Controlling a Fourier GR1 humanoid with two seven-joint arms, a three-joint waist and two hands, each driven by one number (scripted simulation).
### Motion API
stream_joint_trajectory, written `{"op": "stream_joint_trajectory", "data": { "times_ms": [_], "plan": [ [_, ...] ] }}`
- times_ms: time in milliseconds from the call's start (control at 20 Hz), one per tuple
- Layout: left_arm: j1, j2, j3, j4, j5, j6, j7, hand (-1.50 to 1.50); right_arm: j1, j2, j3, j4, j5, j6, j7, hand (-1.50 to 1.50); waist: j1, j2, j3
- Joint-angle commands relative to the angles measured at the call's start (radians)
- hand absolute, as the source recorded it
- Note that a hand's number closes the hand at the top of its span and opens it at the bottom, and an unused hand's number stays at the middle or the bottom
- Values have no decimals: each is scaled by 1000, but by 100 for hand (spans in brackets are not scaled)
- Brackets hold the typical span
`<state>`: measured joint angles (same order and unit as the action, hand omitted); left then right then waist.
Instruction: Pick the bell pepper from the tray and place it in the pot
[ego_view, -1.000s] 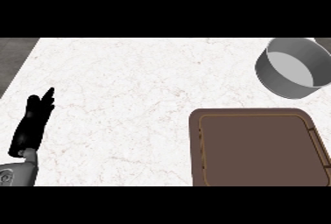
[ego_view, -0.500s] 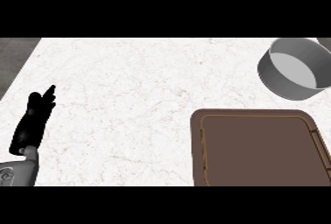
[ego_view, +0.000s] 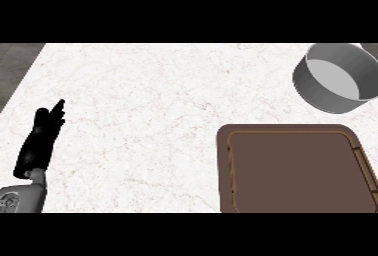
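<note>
- Nothing has shifted visibly since the earlier frames: the left hand, tray and pot hold the same positions.
- Counter (ego_view: 148, 115): white marbled top filling most of the head view; a dark strip of floor shows beyond its left edge.
- Tray (ego_view: 224, 170): brown, rectangular with rounded corners and a raised rim. It lies at the lower right of the counter and is cut off by the right and lower edges of the view. Its visible inner surface is bare.
- Pot (ego_view: 314, 87): grey, round, with a pale inner floor. It stands at the upper right, above the tray and apart from it, partly cut off by the right edge. No contents are visible inside.
- Left hand (ego_view: 40, 142): black, at the lower left near the counter's left edge, on a grey forearm (ego_view: 18, 200) entering from the lower edge. Fingers are straight and together, pointing up the view; the hand is open, holds nothing and rests well apart from tray and pot.
- Right hand: out of view.
- Pepper: not visible in tray, in pot or on counter; its location cannot be told.
</note>
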<state>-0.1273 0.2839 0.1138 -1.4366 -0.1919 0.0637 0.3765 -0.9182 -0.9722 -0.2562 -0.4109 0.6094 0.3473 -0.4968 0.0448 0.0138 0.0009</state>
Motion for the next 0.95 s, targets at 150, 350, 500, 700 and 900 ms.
{"op": "stream_joint_trajectory", "data": {
  "times_ms": [150,350,500,700,900],
  "plan": [
    [14,20,18,-29,26,-38,6,0,-65,69,-40,140,-28,27,-12,-150,-1,-1,1],
    [-13,10,23,-17,21,-19,27,0,-98,82,-154,195,-139,44,10,-150,0,2,2],
    [-8,-33,-14,-20,-15,19,10,0,-112,61,-253,231,-225,5,37,-150,-3,5,3],
    [-9,4,12,-24,3,-12,23,0,-86,16,-339,264,-301,-29,34,-150,3,10,5],
    [7,20,34,-29,19,-23,3,0,-21,-55,-401,292,-355,-9,14,-150,1,11,6]
  ]
}}
